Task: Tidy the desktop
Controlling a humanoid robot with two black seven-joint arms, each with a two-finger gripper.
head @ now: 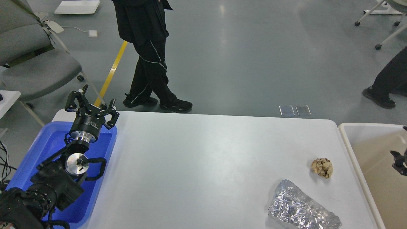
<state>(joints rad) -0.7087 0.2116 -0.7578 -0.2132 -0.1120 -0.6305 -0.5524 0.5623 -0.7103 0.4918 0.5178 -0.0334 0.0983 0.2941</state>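
Note:
The white desktop (pixel 197 159) fills the middle of the head view. A crumpled brown paper ball (pixel 322 167) lies near its right edge. A crumpled sheet of silver foil (pixel 302 208) lies at the front right, just in front of the ball. My left gripper (pixel 94 102) is open and empty, held above the far end of the blue tray (pixel 47 143) at the desktop's left end. A small dark part of my right gripper (pixel 400 162) shows at the right edge of the view, over the beige bin (pixel 346 133); its fingers cannot be told apart.
A person in black (pixel 149 54) walks on the floor just beyond the desktop's far edge. A grey office chair (pixel 35 63) stands at the far left. The beige bin stands against the desktop's right end.

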